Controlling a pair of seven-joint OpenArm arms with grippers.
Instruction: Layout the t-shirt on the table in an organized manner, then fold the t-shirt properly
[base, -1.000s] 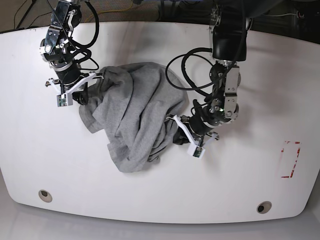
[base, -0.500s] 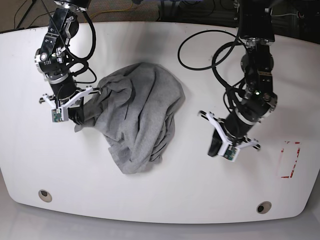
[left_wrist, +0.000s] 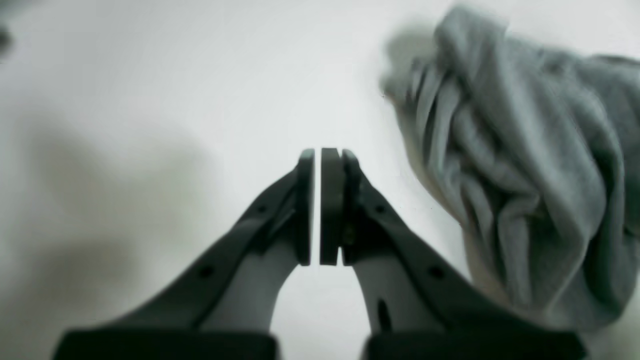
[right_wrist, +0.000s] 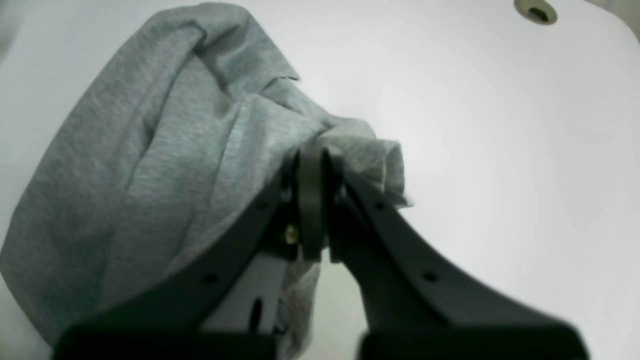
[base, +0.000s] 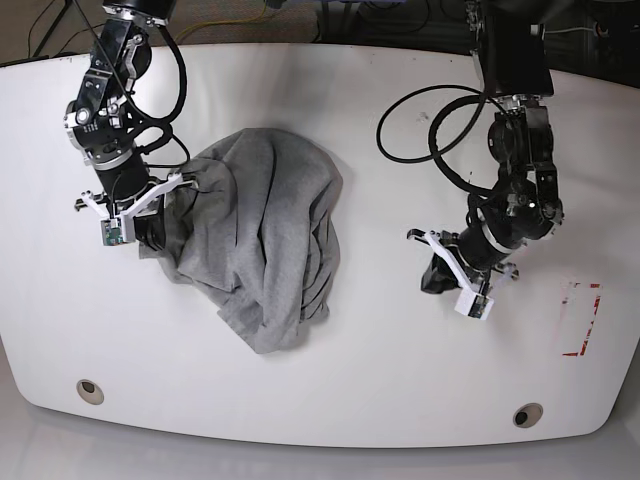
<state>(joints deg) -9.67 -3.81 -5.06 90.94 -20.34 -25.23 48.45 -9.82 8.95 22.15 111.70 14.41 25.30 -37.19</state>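
The grey t-shirt (base: 265, 235) lies crumpled in a heap on the white table (base: 400, 370), left of centre. At the heap's left edge, my right gripper (base: 150, 230) is shut on a bunched fold of the cloth. The right wrist view shows that fold of t-shirt (right_wrist: 200, 140) pinched between the pads of the right gripper (right_wrist: 312, 157). Well to the right of the heap, my left gripper (base: 436, 278) is shut and holds nothing. In the left wrist view the left gripper (left_wrist: 318, 155) hangs over bare table, with the t-shirt (left_wrist: 520, 165) off to its right.
Two round grommet holes (base: 90, 390) (base: 527, 414) sit near the front edge. A red tape mark (base: 580, 320) is at the right. Black cables loop behind the arm on the right (base: 440, 130). One grommet hole (right_wrist: 536, 11) shows in the right wrist view.
My left gripper has left the t-shirt's right edge and swung out to the right, empty. My right gripper has drawn the cloth slightly left and down, so the heap is narrower.
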